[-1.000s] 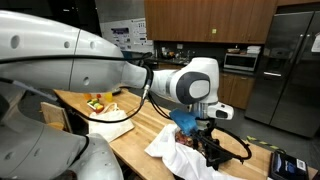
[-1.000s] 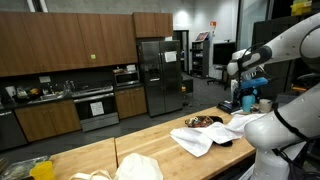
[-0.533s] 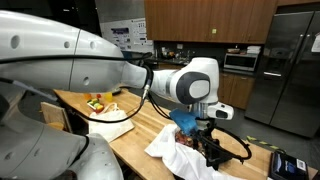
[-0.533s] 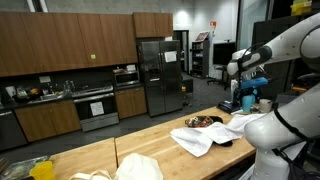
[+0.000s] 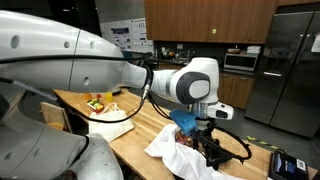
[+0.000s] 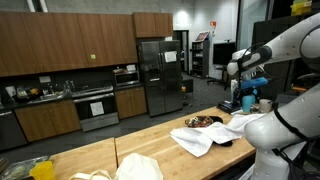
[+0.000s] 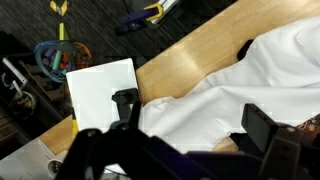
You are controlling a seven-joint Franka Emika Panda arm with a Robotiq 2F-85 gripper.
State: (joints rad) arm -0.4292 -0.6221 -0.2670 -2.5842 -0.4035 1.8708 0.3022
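The gripper is hovering with jaws spread, grasping nothing, over the cloth, which is lying crumpled on the counter. The cloth is probably handling as light, limp and non-fragile. A raised fold is likely offering the best pinch.

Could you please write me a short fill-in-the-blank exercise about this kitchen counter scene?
1. The cloth below the gripper is ___ in colour.
2. The cloth lies on a counter made of ___.
3. In the wrist view, the gripper's jaws stand ___, holding nothing.

Missing words: white; wood; open
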